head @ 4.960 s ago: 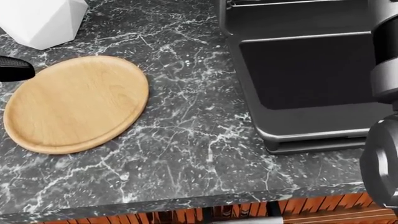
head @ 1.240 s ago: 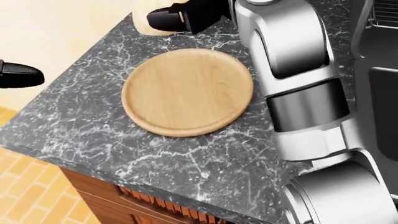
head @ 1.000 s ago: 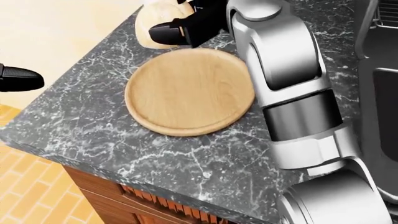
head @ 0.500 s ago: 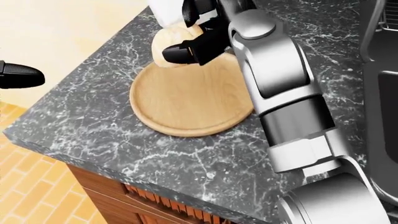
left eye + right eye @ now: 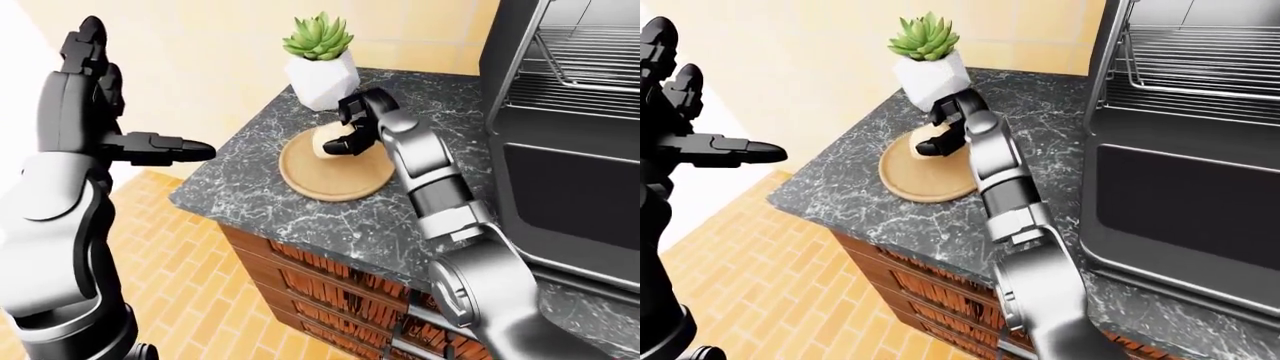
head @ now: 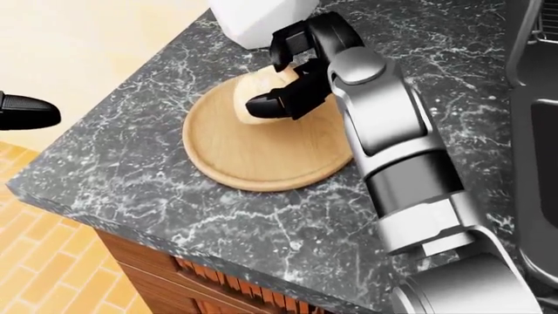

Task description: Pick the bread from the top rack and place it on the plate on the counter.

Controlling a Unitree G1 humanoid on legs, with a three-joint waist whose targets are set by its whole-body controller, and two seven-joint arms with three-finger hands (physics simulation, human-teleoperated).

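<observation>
The pale bread roll [image 6: 250, 89] is in my right hand [image 6: 277, 82], whose black fingers close round it. It hangs low over the upper part of the round wooden plate [image 6: 253, 157] on the dark marble counter [image 6: 131, 170]; I cannot tell whether it touches the plate. The same grip shows in the left-eye view [image 5: 352, 129]. My left hand [image 5: 120, 105] is raised off the counter's left edge, fingers spread and empty. The oven's top rack [image 5: 590, 64] at the upper right is bare.
A white pot with a green succulent [image 5: 320, 60] stands just above the plate. The open oven [image 5: 1180, 172] fills the right side. The counter's corner and edge lie left of the plate, with brick floor [image 5: 210, 300] below.
My right hand has carried the bread down from the counter's upper edge near the pot to over the plate. The left hand has barely moved.
</observation>
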